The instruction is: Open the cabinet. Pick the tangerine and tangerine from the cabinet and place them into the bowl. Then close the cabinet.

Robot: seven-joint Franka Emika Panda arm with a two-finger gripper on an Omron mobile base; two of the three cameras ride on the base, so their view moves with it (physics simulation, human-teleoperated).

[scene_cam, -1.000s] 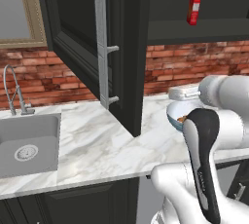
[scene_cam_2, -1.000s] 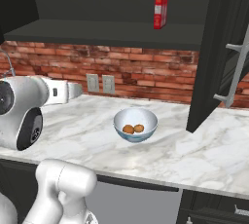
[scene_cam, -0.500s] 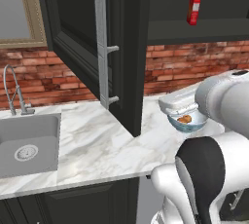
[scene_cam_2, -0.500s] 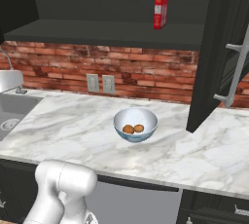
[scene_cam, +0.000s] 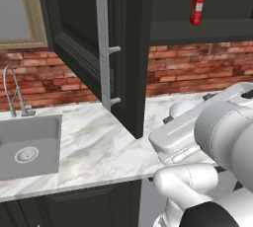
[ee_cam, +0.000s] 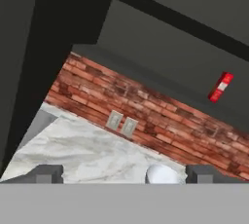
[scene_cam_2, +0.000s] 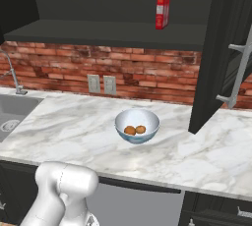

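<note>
The black cabinet (scene_cam_2: pixel 108 29) stands open, its left door (scene_cam: pixel 79 38) swung out over the counter with a silver bar handle (scene_cam: pixel 105 48). The right door (scene_cam_2: pixel 219 58) is open too. On the marble counter below sits the bowl (scene_cam_2: pixel 137 125), with two tangerines (scene_cam_2: pixel 130 130) (scene_cam_2: pixel 141 129) side by side in it. In the hand view my gripper (ee_cam: pixel 124 174) is open with nothing between its fingertips (ee_cam: pixel 46 173). It looks at the cabinet from well back, above the counter's level, and the bowl's white rim (ee_cam: pixel 163 174) lies well beyond it.
A tall red carton (scene_cam_2: pixel 163 10) stands on the cabinet shelf. A sink (scene_cam: pixel 27 144) with a faucet (scene_cam: pixel 12 93) is set into the counter at the left. Two wall outlets (scene_cam_2: pixel 101 83) sit on the brick wall. My white arm (scene_cam: pixel 217 137) bulks large at the right.
The arm has swung out of the right base view's left side and closer to the left base camera, now covering the bowl there. Bowl, tangerines and doors have not moved.
</note>
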